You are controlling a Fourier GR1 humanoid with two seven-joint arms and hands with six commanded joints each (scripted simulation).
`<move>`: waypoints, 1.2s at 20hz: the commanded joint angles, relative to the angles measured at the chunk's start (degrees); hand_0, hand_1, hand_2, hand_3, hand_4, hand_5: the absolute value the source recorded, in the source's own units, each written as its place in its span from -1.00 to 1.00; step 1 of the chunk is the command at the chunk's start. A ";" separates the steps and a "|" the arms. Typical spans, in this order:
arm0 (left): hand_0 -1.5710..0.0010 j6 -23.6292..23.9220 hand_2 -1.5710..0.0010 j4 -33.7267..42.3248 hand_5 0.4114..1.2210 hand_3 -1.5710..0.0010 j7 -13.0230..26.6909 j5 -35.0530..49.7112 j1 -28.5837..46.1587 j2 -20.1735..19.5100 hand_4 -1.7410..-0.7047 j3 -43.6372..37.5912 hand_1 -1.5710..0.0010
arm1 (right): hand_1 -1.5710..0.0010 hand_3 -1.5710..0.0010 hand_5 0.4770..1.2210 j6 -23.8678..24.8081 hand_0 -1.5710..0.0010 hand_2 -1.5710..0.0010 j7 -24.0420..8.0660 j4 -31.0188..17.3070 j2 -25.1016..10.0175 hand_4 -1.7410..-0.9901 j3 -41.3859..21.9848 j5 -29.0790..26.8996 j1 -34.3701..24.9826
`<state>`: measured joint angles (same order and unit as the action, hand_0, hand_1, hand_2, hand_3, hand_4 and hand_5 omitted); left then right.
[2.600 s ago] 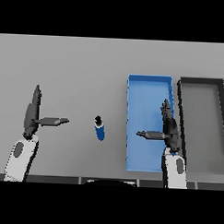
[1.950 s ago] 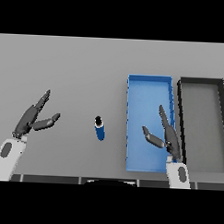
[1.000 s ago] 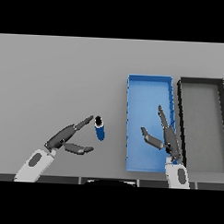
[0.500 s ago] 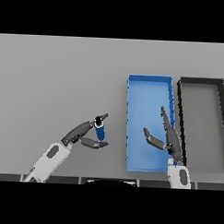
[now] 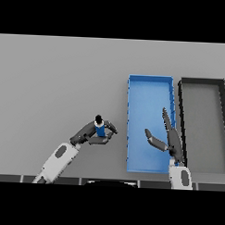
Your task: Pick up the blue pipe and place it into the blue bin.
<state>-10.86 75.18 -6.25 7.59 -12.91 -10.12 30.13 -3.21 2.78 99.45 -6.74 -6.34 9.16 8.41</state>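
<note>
The blue pipe [image 5: 100, 128] is a small blue cylinder with a black cap, standing on the grey table just left of the blue bin [image 5: 150, 88]. My left hand [image 5: 91, 133] reaches in from the lower left and its fingers and thumb curl round the pipe's lower part. My right hand [image 5: 168, 137] hovers open over the lower right part of the blue bin, fingers straight and thumb spread to the left.
A dark grey bin [image 5: 202, 84] stands right beside the blue bin on its right. The grey table [image 5: 55, 84] stretches wide to the left and behind the pipe.
My left hand swept in from the far left to the pipe and closed its fingers round it. The right hand stayed over the blue bin, shifting only slightly.
</note>
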 commanded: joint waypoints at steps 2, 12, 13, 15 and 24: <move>-0.13 -0.29 -0.32 0.34 0.42 -0.29 0.57 -1.34 -0.43 0.39 -0.59 1.15 -0.27 | 1.00 1.00 -0.66 0.23 1.00 1.00 -0.50 0.36 0.27 0.45 -0.21 0.19 -0.25; -0.91 4.02 -0.93 6.45 0.94 -0.83 -5.16 -1.53 0.21 1.98 -0.95 3.02 -0.92 | 1.00 1.00 -0.66 0.39 1.00 1.00 -0.05 0.73 0.48 0.48 -0.39 0.40 -0.06; -0.93 4.02 -0.94 7.28 0.95 -0.84 -5.15 -1.33 -0.40 1.92 -0.96 2.85 -0.94 | 1.00 1.00 -0.65 0.59 1.00 1.00 -0.65 0.45 0.00 0.49 -0.16 0.86 -0.38; -0.95 3.41 -0.96 9.86 0.97 -0.86 -3.76 -0.03 -1.48 1.74 -0.98 2.72 -0.96 | 1.00 1.00 -0.66 0.59 1.00 1.00 -0.80 -0.13 -0.22 0.52 0.24 0.63 -1.34; -0.99 3.26 -0.99 14.56 0.99 -0.90 3.97 -0.61 -3.37 1.69 -1.00 4.69 -0.99 | 1.00 1.00 -0.66 -0.26 1.00 1.00 1.55 0.40 -1.44 0.64 0.80 0.05 -0.49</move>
<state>-7.70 89.74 -2.20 7.07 -16.29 -8.42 34.82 -3.46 4.26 99.86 -8.17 -5.54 9.22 7.91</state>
